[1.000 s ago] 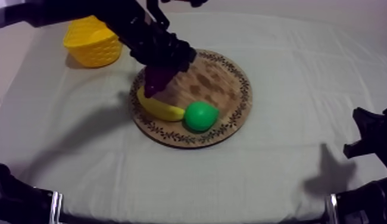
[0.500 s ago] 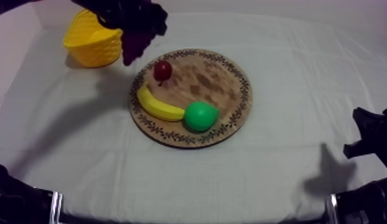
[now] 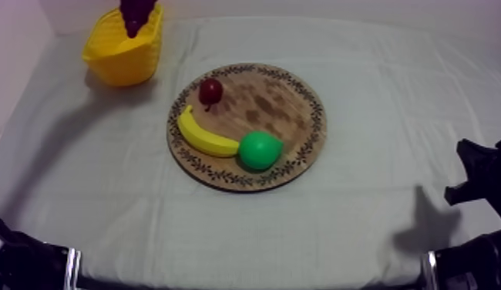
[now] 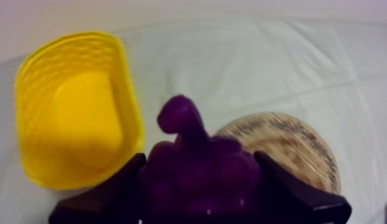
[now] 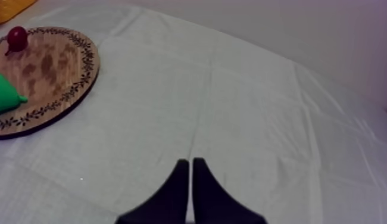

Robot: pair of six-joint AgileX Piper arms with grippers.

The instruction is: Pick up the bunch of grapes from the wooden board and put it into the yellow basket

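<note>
No legible text, label, brand, number or sign is recorded in any view; the rim of the wooden board [image 3: 288, 96] is marked with a dark leaf-like ornament only, not lettering; the wall of the yellow basket [image 3: 126, 65], far left, is patterned in relief, without characters.

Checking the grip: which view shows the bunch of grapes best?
Left wrist view: the bunch of grapes sits large, clamped in the left gripper. The top view shows it small, by the yellow basket.
</note>
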